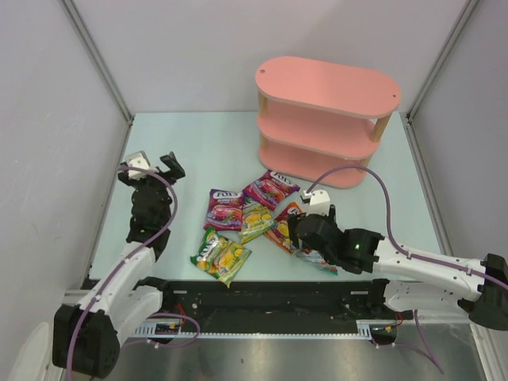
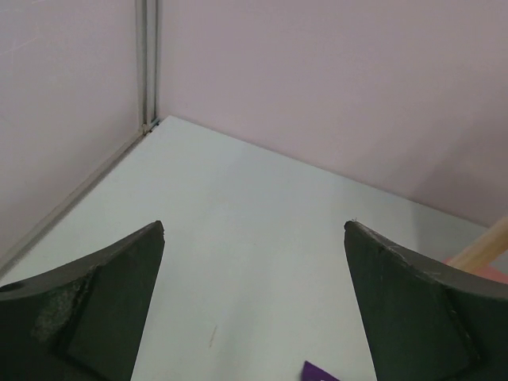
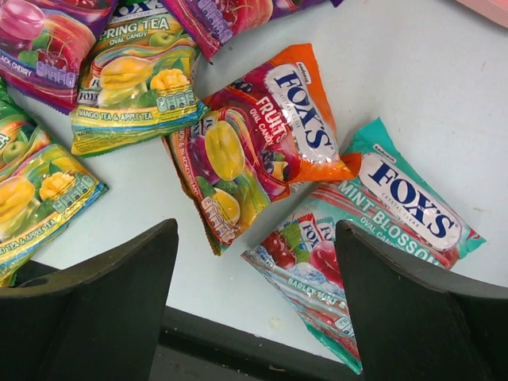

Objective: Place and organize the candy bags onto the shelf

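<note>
Your right gripper (image 3: 254, 313) hangs with its jaws wide apart and empty, directly above the red-orange bag (image 3: 254, 151). The teal bag (image 3: 381, 230) touches that bag, and both lie toward the near edge of the table (image 1: 198, 151). Your left gripper (image 1: 165, 168) stands fully spread, holding nothing, near the left edge. The other bags (image 1: 225, 208) lie clustered mid-table. The shelf (image 1: 325, 87) stands at the far right corner; no bag shows on it. Treat this step as the first pick. Next: lower, set the jaws across one bag, close, then lift toward the shelf.

red-orange bag (image 3: 262, 143): FOX'S FRUIT | teal bag (image 3: 385, 202): FOX'S MINT BLOSSOM
</note>
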Available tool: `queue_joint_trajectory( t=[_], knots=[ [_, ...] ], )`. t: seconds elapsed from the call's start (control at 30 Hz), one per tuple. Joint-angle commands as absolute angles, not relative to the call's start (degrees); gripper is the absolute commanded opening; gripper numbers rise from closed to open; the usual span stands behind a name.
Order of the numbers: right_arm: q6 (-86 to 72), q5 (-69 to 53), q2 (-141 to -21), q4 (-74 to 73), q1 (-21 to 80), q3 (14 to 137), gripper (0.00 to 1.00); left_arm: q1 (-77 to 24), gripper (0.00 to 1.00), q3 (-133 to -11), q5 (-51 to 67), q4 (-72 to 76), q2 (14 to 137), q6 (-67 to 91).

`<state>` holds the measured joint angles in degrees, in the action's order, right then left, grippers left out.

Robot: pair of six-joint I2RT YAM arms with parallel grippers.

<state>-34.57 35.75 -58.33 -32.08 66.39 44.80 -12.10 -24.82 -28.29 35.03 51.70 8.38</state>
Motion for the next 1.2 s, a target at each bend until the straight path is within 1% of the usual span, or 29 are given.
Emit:
queue_joint_trajectory(
  t=[0.0, 0.1, 0.27, 0.4, 0.53, 0.73, 0.87, 1.03, 1.17],
  knots=[
    [-35.77, 38.14, -57.74, -30.51, 65.66, 44.39, 0.85, -12.3, 1.0, -26.9, -24.71, 16.28, 46.52, 18.27],
    [-35.07, 37.18, -58.18, -28.92, 64.87, 44.38, 0.85, -12.3, 1.0, -25.23, -19.44, 12.75, 41.68, 23.19],
    [-33.84, 35.16, -59.76, -26.99, 63.2, 44.38, 0.85, -12.39, 1.0, -22.15, -10.57, 9.32, 37.45, 29.78],
    [-33.14, 34.1, -60.55, -25.58, 62.05, 44.3, 0.85, -13.88, 1.0, -20.39, -8.87, 8.0, 36.21, 29.98],
    [-32.7, 32.79, -61.08, -24.7, 60.3, 43.6, 0.85, -17.92, 1.0, -19.96, -10.2, 5.45, 37.44, 28.65],
    [-32.52, 30.32, -61.43, -22.42, 58.27, 42.54, 0.85, -24.59, 1.0, -16.79, -12.65, 8.43, 39.37, 31.2],
    [-32.08, 28.4, -62.4, -20.14, 57.31, 42.36, 0.85, -25.93, 1.0, -15.82, -13.8, 9.66, 41.13, 31.73],
    [-32.43, 26.81, -63.28, -18.9, 56.78, 42.36, 0.85, -25.93, 1.0, -17.66, -13.54, 10.37, 48.42, 29.89],
    [-33.05, 26.63, -63.37, -19.25, 56.95, 42.01, 0.85, -25.93, 0.99, -19.95, -10.91, 10.28, 54.22, 29.09]
  ],
)
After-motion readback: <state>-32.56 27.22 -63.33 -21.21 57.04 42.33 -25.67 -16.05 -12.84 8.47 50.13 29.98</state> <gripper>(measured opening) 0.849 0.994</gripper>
